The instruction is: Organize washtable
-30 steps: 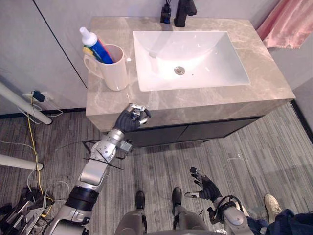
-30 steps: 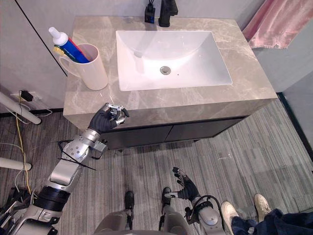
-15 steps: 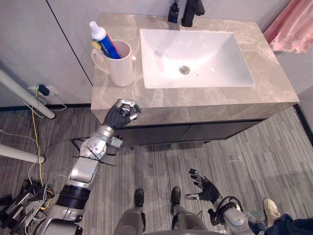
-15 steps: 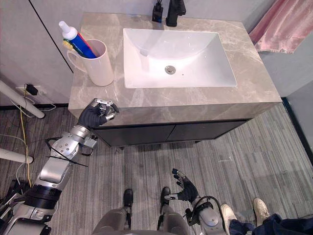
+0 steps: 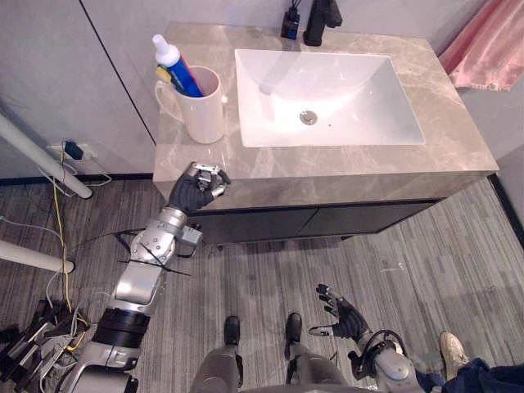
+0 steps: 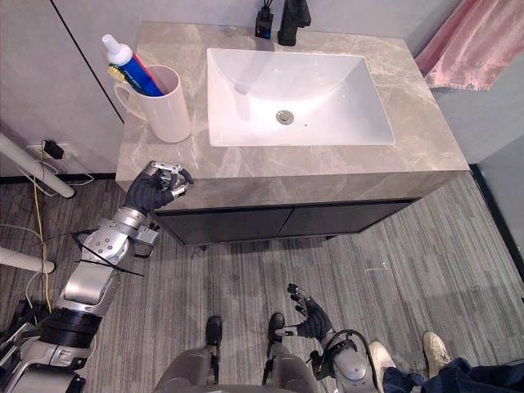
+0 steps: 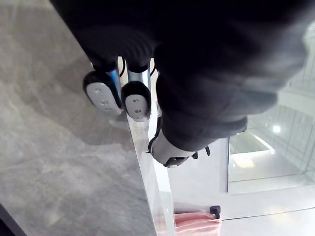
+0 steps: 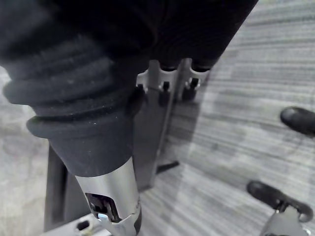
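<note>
Here the left hand sits at the front edge of the marble surface, near its left corner. Its fingers are clenched inward with nothing between them; whether they touch the stone cannot be told. Straight beyond this hand, further back on the surface and well apart from it, stands a white mug with its handle turned outward. A blue toothpaste tube with a white cap leans out of the mug, and a toothbrush with a yellowish head rests beside the tube. To the inner side of the hand and past it lies the white basin, sunk into the surface, with a black tap at its far rim. A pink towel hangs far off beyond the opposite end. The right hand hangs low over the grey plank floor, fingers loose and spread, holding nothing.
</note>
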Available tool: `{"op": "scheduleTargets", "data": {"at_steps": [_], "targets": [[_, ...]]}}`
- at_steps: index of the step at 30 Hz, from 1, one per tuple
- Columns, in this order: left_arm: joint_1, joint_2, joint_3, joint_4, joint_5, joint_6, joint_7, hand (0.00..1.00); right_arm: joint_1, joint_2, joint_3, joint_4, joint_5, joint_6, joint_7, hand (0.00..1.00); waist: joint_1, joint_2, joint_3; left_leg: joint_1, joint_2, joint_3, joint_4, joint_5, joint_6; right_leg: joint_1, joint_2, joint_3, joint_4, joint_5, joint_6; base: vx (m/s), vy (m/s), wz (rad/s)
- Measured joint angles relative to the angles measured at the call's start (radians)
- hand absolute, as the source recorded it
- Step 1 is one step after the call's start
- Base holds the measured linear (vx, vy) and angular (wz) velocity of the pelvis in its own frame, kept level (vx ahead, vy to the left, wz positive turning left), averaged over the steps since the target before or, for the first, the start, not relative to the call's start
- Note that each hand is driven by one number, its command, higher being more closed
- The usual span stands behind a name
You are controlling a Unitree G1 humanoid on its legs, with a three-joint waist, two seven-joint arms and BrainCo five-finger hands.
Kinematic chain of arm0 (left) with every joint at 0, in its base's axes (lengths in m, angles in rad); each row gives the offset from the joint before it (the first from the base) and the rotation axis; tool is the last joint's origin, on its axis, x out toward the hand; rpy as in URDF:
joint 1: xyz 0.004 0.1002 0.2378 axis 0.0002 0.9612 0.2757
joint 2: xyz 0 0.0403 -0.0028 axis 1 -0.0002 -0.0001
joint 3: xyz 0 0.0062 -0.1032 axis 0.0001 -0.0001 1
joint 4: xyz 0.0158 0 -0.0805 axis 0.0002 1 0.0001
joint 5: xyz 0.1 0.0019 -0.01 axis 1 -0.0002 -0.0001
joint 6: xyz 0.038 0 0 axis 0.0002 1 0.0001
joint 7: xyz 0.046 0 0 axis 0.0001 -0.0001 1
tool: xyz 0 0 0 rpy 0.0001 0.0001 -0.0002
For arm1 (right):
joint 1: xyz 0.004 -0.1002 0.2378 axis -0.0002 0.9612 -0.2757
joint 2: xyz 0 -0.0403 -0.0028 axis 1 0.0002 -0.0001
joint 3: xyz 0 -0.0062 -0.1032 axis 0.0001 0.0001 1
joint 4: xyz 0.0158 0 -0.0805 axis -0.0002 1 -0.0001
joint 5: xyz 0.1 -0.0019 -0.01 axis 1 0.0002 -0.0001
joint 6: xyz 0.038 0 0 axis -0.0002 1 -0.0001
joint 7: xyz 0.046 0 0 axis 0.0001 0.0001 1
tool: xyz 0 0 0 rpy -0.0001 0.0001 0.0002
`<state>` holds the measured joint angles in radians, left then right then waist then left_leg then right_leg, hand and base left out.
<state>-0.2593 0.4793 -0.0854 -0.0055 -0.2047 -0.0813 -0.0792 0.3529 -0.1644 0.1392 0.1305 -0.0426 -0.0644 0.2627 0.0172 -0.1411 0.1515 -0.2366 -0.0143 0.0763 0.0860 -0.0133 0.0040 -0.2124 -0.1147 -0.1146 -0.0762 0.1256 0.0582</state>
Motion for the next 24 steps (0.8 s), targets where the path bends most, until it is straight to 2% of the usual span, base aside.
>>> {"op": "scheduleTargets", "data": {"at_steps": [4,6,8,9,11,14,24], "targets": [[-0.009,0.000,0.000,0.005,-0.001,0.000,0.011,1.00,0.000,0.000,0.006,0.000,0.000,0.000,-0.001,0.00,0.002,-0.001,-0.001,-0.001,0.003,0.000,0.000,0.002,-0.004,0.000,0.003,-0.001,-0.005,0.002,-0.002,0.00,0.000,0.00],[-0.064,0.002,0.014,0.018,-0.001,-0.002,0.046,1.00,0.001,0.000,0.022,0.000,0.000,0.000,-0.001,0.00,0.009,-0.003,-0.001,-0.005,0.007,-0.004,0.000,0.006,-0.010,0.002,0.006,-0.011,-0.012,0.004,-0.006,0.00,-0.005,0.06],[-0.175,0.040,0.065,0.037,-0.001,-0.004,0.088,1.00,0.001,0.005,0.039,0.000,0.000,-0.001,0.001,0.00,0.004,-0.013,-0.002,-0.008,0.011,-0.011,-0.001,0.010,-0.014,0.002,0.010,-0.020,-0.014,0.007,-0.010,-0.01,-0.025,0.04],[-0.235,0.084,0.097,0.038,-0.002,-0.011,0.109,1.00,0.002,0.009,0.043,0.000,0.000,-0.001,0.001,0.00,-0.005,-0.017,-0.004,-0.008,0.013,-0.012,-0.001,0.010,-0.014,0.003,0.012,-0.021,-0.015,0.009,-0.013,0.02,-0.031,-0.03],[-0.317,0.125,0.117,0.038,-0.018,-0.029,0.126,1.00,0.009,0.008,0.039,0.000,0.000,-0.001,-0.001,0.00,-0.007,-0.018,-0.004,-0.008,0.013,-0.010,-0.002,0.011,-0.013,0.008,0.013,-0.018,-0.020,0.019,-0.017,0.04,-0.024,-0.06],[-0.350,0.132,0.119,0.038,-0.020,-0.044,0.127,1.00,0.006,0.010,0.040,0.000,0.000,-0.001,-0.001,0.00,-0.008,-0.018,-0.004,-0.008,0.012,-0.011,-0.003,0.013,-0.009,0.010,0.013,-0.020,-0.021,0.024,-0.012,0.07,-0.011,0.01],[-0.353,0.135,0.118,0.096,-0.024,-0.044,0.128,1.00,0.006,0.019,0.066,0.001,0.001,-0.001,-0.001,0.00,-0.009,-0.019,-0.005,0.004,0.008,-0.015,-0.013,0.013,-0.009,0.017,0.009,-0.021,-0.022,0.025,-0.011,0.00,0.008,0.00]]}}
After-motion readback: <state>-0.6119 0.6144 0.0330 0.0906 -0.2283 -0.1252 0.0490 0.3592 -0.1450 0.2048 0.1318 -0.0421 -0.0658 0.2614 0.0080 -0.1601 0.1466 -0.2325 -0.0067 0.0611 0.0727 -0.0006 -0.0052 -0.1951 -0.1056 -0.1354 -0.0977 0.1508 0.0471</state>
